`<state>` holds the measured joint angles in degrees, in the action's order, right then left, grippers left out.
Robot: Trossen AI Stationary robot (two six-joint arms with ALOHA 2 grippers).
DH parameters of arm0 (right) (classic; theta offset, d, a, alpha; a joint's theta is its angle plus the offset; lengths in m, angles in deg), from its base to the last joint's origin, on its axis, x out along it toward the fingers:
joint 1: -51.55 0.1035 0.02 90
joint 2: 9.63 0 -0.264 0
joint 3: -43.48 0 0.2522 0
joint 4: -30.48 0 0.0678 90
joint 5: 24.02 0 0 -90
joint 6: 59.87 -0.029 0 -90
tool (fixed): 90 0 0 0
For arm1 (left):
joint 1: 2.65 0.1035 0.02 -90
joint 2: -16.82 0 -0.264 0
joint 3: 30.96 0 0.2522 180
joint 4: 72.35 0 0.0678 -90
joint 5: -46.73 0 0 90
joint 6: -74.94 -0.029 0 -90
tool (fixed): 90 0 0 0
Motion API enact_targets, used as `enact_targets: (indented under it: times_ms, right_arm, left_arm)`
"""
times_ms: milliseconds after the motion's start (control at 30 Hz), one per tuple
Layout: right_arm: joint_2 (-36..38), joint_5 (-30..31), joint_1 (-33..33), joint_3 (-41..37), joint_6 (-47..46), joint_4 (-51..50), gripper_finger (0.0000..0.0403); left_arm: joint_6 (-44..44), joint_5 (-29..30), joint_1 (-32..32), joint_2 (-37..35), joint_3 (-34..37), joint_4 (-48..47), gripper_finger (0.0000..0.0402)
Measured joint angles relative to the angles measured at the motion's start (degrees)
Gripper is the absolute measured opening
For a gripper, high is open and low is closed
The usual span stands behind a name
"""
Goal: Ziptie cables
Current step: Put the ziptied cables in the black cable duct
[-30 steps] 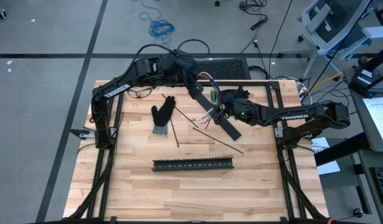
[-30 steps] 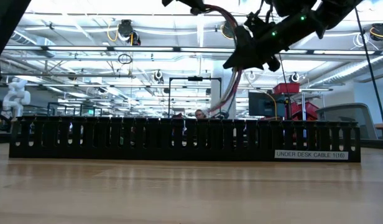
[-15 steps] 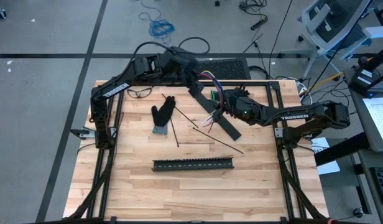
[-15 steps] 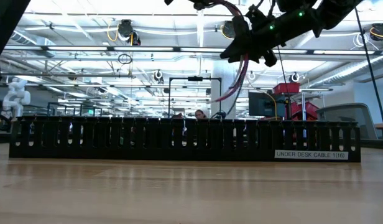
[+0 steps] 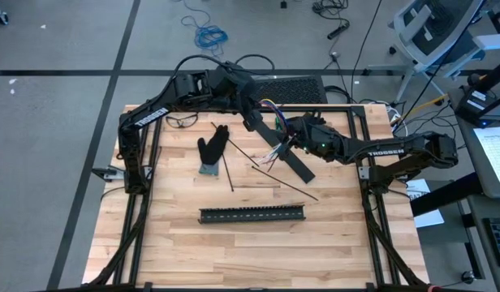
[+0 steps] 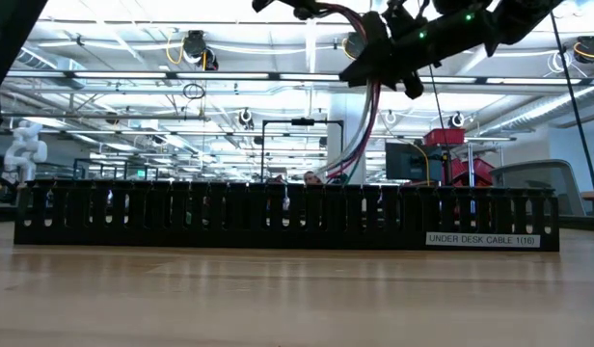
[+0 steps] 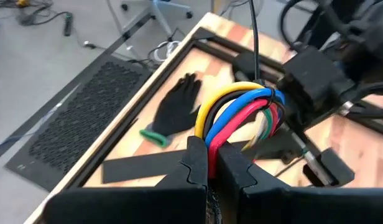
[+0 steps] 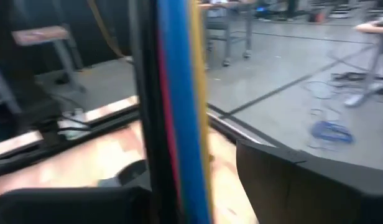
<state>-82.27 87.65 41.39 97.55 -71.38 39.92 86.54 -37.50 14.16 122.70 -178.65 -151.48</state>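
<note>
The cables [image 5: 269, 105], a bundle of yellow, blue, red and green wires, are held up above the table's far middle. My left gripper [image 5: 249, 113] is shut on them. From it they arch [image 7: 241, 102] across to my right gripper [image 5: 290, 137]. There they pass between its two open fingers [image 8: 179, 112]. Below that gripper [image 6: 382, 53] their free part [image 6: 372, 116] hangs down behind the black slotted strip [image 6: 278, 217]. My left gripper pinches the bundle between its two fingers [image 7: 210, 148], close to one end of the wires. The fingers slant down toward the table's right. The bundle is lifted clear, rises out of the hold and arches away. My right gripper has a finger [image 8: 291, 180] on either side of the bundle; I cannot tell whether it touches the wires.
A black glove [image 5: 211, 150] lies left of the grippers and a flat black strip [image 5: 287, 156] lies slantwise under them. Thin black sticks [image 5: 230, 172] lie on the wood nearby. The slotted strip [image 5: 252, 213] lies crosswise nearer the front edge. Glasses [image 5: 182, 122] sit at the far left.
My right gripper has tipped its fingers upward and now shows higher in the low view, still around the cables. The hanging part of the bundle has swung a little beneath it. My left gripper has kept its hold in place.
</note>
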Motion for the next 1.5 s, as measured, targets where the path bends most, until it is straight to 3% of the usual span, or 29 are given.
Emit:
enact_targets:
  times_ms: [200, 300, 567, 733, 933, 1267, 1500]
  right_arm:
    - [0.7, -10.5, 0.0, 0.0, -0.9, 0.6, 0.0128]
    - [2.0, -14.9, 0.0, 0.0, 0.1, -1.7, 0.0128]
    - [7.4, -22.0, -2.1, 0.0, 4.4, -11.0, 0.0127]
    - [8.4, -30.2, -4.3, 0.0, 3.4, -10.5, 0.0127]
    - [7.9, -31.9, -4.5, 0.0, 3.4, -9.4, 0.0127]
    - [7.3, -49.8, -6.8, 0.0, -0.5, -8.1, 0.0127]
    - [7.3, -57.6, -7.5, 0.0, -2.4, -8.0, 0.0127]
  left_arm:
    - [-1.6, -7.0, 0.5, 0.0, 0.0, 0.2, 0.0010]
    - [-2.0, -7.6, 0.9, 0.0, 0.0, -1.3, 0.0010]
    - [-6.0, -10.9, 2.3, 0.0, 0.0, -4.3, 0.0010]
    - [-4.7, -13.5, 3.3, 0.0, 0.0, -3.6, 0.0010]
    - [-3.5, -17.1, 3.5, 0.0, 0.1, 0.1, 0.0010]
    - [-4.9, -25.5, 7.5, 0.0, 0.1, 1.0, 0.0010]
    - [-4.5, -30.0, 10.4, 0.0, 0.1, 0.9, 0.0010]
